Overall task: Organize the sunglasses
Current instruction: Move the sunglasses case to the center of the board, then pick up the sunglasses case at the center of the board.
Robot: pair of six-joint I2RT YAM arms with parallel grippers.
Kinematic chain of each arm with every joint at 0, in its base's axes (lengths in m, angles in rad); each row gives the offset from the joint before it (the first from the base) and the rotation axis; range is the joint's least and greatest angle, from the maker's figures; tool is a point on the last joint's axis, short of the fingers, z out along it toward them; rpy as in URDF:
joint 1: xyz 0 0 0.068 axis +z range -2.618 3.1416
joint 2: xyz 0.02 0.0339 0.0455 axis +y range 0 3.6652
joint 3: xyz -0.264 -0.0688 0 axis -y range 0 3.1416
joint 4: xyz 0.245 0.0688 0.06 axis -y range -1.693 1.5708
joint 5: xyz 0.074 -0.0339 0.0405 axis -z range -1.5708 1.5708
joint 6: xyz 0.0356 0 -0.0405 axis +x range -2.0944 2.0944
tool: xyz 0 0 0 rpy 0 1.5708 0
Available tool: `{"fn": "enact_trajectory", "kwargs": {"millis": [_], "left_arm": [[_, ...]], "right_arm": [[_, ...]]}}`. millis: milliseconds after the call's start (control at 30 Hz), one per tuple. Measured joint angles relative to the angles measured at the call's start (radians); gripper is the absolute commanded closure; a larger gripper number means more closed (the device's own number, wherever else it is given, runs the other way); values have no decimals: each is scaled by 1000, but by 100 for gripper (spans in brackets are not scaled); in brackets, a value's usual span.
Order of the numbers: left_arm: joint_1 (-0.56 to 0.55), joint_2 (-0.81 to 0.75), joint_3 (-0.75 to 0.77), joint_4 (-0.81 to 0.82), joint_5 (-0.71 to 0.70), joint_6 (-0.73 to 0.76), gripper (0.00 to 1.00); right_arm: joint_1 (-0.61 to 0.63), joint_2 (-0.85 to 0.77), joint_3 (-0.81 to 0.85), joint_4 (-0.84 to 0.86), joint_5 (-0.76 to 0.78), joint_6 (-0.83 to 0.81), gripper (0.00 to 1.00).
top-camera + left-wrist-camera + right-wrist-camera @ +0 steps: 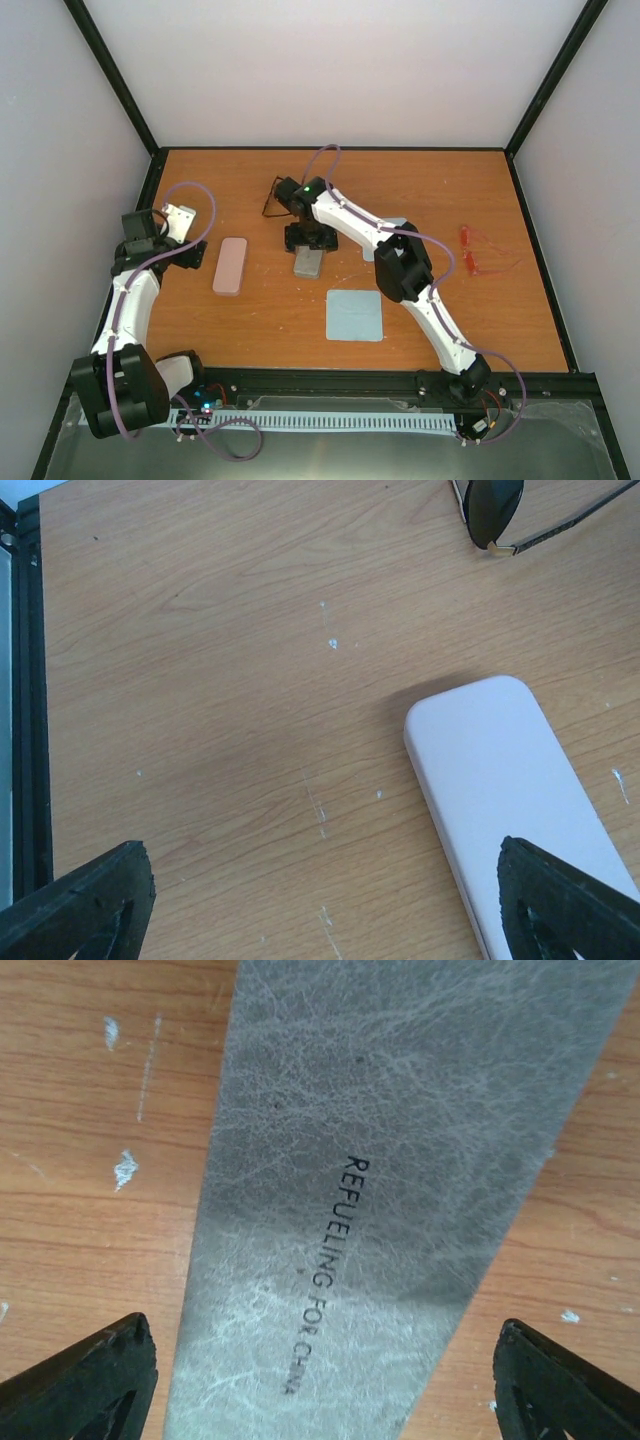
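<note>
**Right gripper [320,1360] over the grey case [400,1110]; sunglasses not yet stowed.**

Your right gripper stands wide, straddling the closed case without clamping it. Your left gripper [322,880], equally wide and empty, has the pink case [500,780] at its 4 o'clock. Seen from overhead, the sunglasses [272,200] lie loose at 11 o'clock from the right gripper, so the task looks barely begun. A blue cloth [355,315] lies at 5 o'clock and a red pair [478,250] at 3 o'clock. The wood-grain surface [450,180] is flecked white, and the walls are pale with black posts.
</note>
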Motion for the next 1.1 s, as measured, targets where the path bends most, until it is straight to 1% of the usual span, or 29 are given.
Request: {"fn": "enact_trajectory", "kwargs": {"millis": [167, 200, 233, 300, 467, 567, 667, 700, 767, 867, 900, 1000, 1100], "left_arm": [[0, 0, -8, 0, 3, -3, 7], [0, 0, -8, 0, 3, -4, 7], [0, 0, -8, 0, 3, -5, 7], [0, 0, -8, 0, 3, -5, 7], [0, -1, -9, 0, 4, -5, 7], [0, -3, -10, -3, 26, -8, 7], [0, -5, -7, -25, 106, -20, 7], [-2, -6, -1, -43, 156, -27, 6], [-22, -6, 14, -73, 250, -46, 5], [-111, -11, 47, -103, 393, -86, 3], [-144, -11, 58, -107, 436, -100, 2], [-229, 0, 88, -111, 548, -145, 0], [-293, 54, 132, -108, 619, -183, 1]], "right_arm": [[0, 44, 10, 5, -11, 14, 21], [0, 54, 16, 5, -14, 19, 24], [0, 61, 22, 4, -15, 20, 30], [-1, 70, 38, -2, -15, 24, 37], [-3, 72, 49, -8, -6, 23, 39], [-4, 72, 49, -15, 2, 21, 44], [-6, 62, 36, -12, 4, 2, 46], [-7, 47, 16, -2, 3, -8, 46], [-10, -27, -86, 51, -13, -44, 48], [-23, -237, -328, 183, -100, -113, 52], [-33, -329, -420, 245, -153, -134, 52], [-69, -552, -611, 404, -303, -185, 55], [-114, -703, -734, 553, -458, -225, 59]]}}
